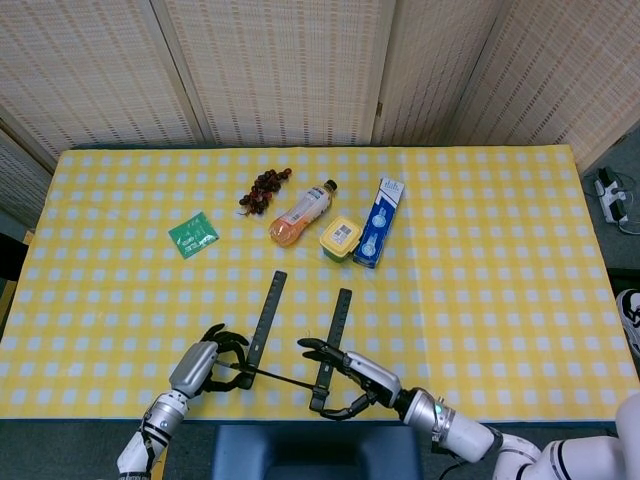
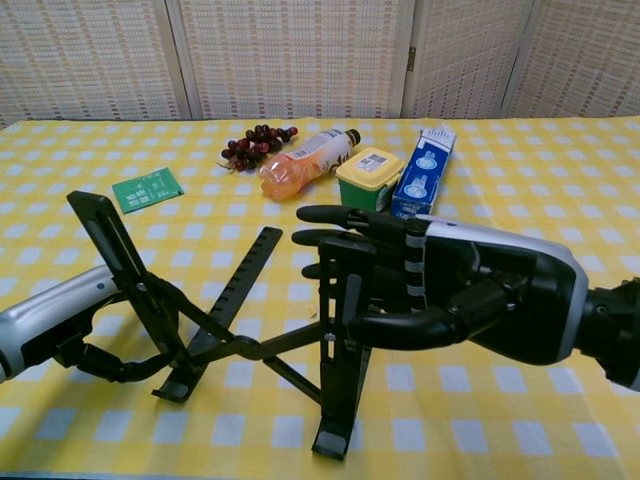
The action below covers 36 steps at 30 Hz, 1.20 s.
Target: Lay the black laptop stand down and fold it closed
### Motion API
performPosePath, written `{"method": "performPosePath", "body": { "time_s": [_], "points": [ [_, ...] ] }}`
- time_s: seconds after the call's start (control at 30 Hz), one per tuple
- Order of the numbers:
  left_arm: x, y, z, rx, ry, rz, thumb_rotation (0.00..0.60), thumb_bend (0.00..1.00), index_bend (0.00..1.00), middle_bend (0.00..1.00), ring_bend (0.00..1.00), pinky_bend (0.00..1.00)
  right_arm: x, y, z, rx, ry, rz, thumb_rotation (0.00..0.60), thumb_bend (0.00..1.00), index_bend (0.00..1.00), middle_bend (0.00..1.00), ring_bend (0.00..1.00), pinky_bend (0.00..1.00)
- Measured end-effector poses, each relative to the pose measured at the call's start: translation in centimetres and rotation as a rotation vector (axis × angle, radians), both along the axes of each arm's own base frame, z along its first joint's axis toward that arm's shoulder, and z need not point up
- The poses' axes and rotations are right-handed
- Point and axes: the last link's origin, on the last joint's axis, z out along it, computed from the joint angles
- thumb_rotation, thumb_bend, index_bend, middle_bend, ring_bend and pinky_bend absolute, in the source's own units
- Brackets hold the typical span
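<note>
Here, one black laptop stand (image 2: 255, 330) stands open on the yellow checked tablecloth (image 1: 480, 290), at the near edge of the table, between the two hands. It has two long slotted bars that lie toward the far side, and crossed thin rods join them in the middle. In the chest view one bar on the left side rises tilted up, and one bar on the right stands nearly upright with its foot on the cloth.

The left hand (image 2: 75, 335) is at the left side of the stand. Its fingers (image 2: 110, 368) curl around the lower part of the tilted bar, so it holds the stand there. The right hand (image 2: 450, 295) is at the right side. Its fingers (image 2: 345, 238) are stretched out and a little apart, behind the upright bar, and its thumb lies under them; whether they really grip the bar cannot be told.

Farther back on the table there are five other things: one green packet (image 1: 193, 236), one bunch of dark grapes (image 1: 263, 189), one bottle (image 1: 302, 213) lying on its side, one yellow tub (image 1: 341, 238) and one blue and white carton (image 1: 379, 221). The tub lies between the bottle and the carton, close to both.
</note>
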Motion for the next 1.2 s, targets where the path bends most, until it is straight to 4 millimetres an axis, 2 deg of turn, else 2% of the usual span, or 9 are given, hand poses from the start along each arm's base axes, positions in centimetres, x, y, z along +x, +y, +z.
{"method": "performPosePath", "body": {
  "time_s": [0.17,0.37,0.53,0.93,1.2],
  "points": [
    [0.2,-0.5,0.0,-0.040,0.018,-0.030,0.600,0.49,0.49,0.35,0.21,0.08,0.5,-0.3,-0.2,0.000,0.007,0.023,0.600,0.27,0.00,0.02,0.06,0.00],
    [0.4,-0.5,0.4,-0.041,0.013,-0.042,0.600,0.49,0.32,0.29,0.16,0.07,0.0,-0.5,-0.1,-0.010,0.023,0.014,0.600,0.27,0.00,0.02,0.06,0.00],
    [0.3,-0.5,1.0,-0.036,0.018,-0.053,0.600,0.48,0.21,0.24,0.11,0.06,-0.4,-0.4,-0.3,-0.017,0.037,0.015,0.600,0.27,0.00,0.02,0.06,0.00],
    [0.1,-0.4,3.0,0.041,0.026,-0.074,0.600,0.48,0.18,0.19,0.06,0.04,0.2,-0.6,-1.4,-0.074,0.076,0.065,0.600,0.27,0.00,0.01,0.06,0.00],
    [0.1,-0.1,4.3,0.094,0.027,-0.097,0.600,0.48,0.17,0.19,0.06,0.03,1.0,-1.7,-2.2,-0.183,0.114,0.077,0.600,0.27,0.00,0.01,0.04,0.00]
  ]
}}
